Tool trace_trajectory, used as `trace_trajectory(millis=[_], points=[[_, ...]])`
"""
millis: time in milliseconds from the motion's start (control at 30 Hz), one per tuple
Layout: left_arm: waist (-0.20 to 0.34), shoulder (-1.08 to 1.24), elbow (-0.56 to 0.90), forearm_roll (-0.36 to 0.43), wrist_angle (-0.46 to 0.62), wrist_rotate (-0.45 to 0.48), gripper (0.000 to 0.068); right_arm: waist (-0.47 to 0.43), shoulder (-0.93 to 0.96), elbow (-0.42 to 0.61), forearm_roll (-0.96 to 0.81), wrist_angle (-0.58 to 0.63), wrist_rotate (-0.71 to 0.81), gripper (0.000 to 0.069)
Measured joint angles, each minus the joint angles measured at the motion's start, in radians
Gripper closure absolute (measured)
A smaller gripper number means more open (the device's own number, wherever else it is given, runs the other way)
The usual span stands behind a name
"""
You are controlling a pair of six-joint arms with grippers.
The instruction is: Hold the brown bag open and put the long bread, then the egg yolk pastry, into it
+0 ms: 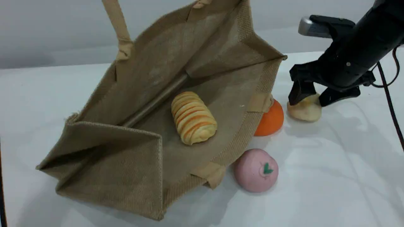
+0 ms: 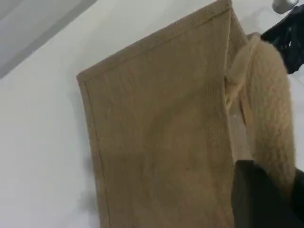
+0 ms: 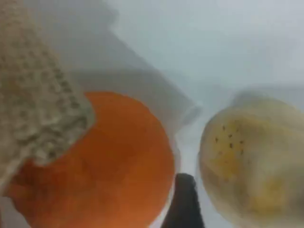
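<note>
The brown bag (image 1: 151, 94) lies on its side with its mouth wide open toward the camera. One beige handle (image 1: 118, 25) rises out of the scene view's top edge. In the left wrist view my left gripper (image 2: 266, 199) is shut on that handle (image 2: 268, 109). The long bread (image 1: 193, 117), pale yellow with orange stripes, rests inside the bag on its lower wall. The egg yolk pastry (image 1: 305, 109) sits on the table right of the bag. My right gripper (image 1: 308, 101) stands open over it, one finger on each side. The pastry (image 3: 251, 156) fills the right wrist view's right half, beside one fingertip (image 3: 183, 199).
An orange fruit (image 1: 270, 120) lies against the bag's rim, just left of the pastry, and looms large in the right wrist view (image 3: 109, 161). A pink ball with a green leaf (image 1: 256, 170) sits in front of the bag's lower handle. A black cable (image 1: 389, 101) hangs at the right.
</note>
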Motion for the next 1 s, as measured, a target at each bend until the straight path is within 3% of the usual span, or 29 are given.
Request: trace_trajectory(millis=[133,233,300,467,500,667,1000], points=[[0.0,0.0,0.0,0.0,0.0,0.0,0.0594,0.0,0.015,0.0,-0.003,0.006,0.0,0.0188],[0.0,0.0,0.0,0.0,0.0,0.0,0.0594,0.0,0.013,0.0,-0.002,0.01,-0.002,0.0247],[0.0,0.0,0.0,0.0,0.0,0.0,0.0594,0.0,0.013,0.0,-0.003,0.01,-0.002,0.0328],[0.0,0.0,0.0,0.0,0.0,0.0,0.0594,0.0,0.012,0.0,-0.004,0.019,-0.002,0.0619],[0.0,0.0,0.0,0.0,0.0,0.001,0.0594,0.0,0.012,0.0,-0.003,0.022,-0.002,0.0649],[0.0,0.0,0.0,0.0,0.0,0.001,0.0594,-0.004,0.012,0.0,-0.044,0.038,-0.004,0.0673],[0.0,0.0,0.0,0.0,0.0,0.007,0.0594,-0.014,0.012,0.0,-0.022,0.042,0.007,0.0659]])
